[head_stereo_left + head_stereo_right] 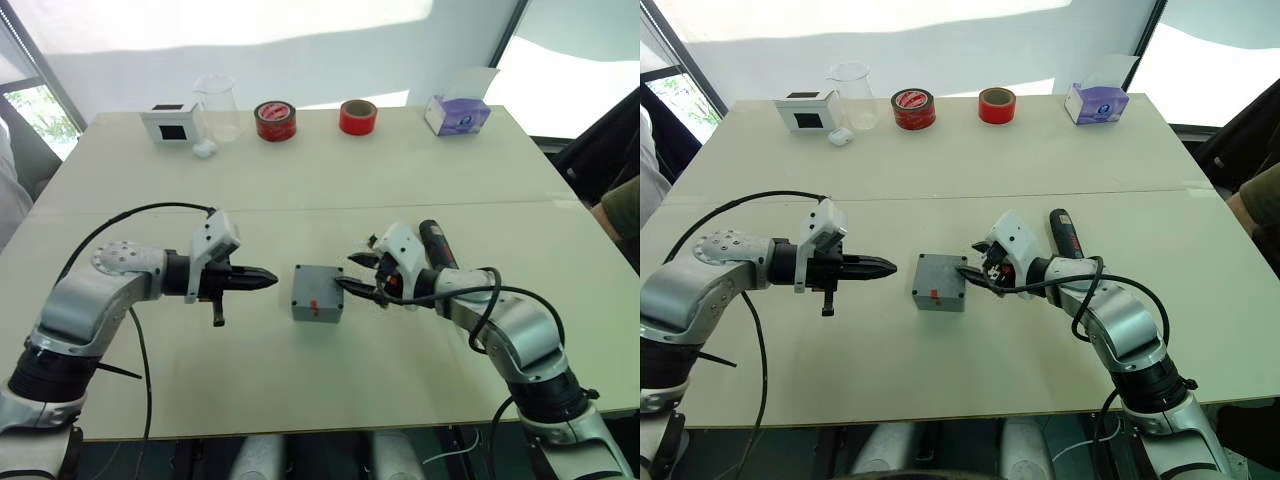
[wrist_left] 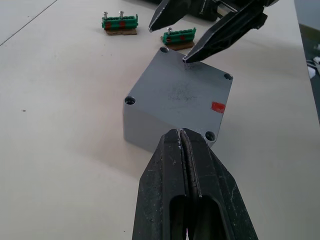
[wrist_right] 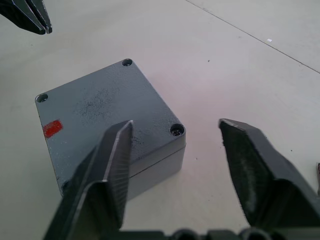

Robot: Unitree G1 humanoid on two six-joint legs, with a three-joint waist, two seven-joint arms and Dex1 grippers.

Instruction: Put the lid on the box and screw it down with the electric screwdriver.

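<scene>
Lid (image 3: 100, 110), a flat grey plastic cover, already sat flush on the grey plastic box (image 1: 318, 294) at mid-table, so the half-open, empty right gripper (image 1: 358, 273) needed the black pen-shaped electric screwdriver (image 1: 436, 243) lying behind it, while the closed, empty left gripper (image 1: 262, 279) could brace the box.

Along my table's (image 1: 300, 180) far edge, left to right: a white box with a black square face (image 1: 170, 123); a small white object (image 1: 205, 149) just in front of a clear beaker (image 1: 218, 105); two red tape rolls (image 1: 275, 121) (image 1: 358, 116); a purple tissue box (image 1: 457, 113). Two green terminal blocks (image 2: 120, 24) (image 2: 178, 38) lay nearer me.
</scene>
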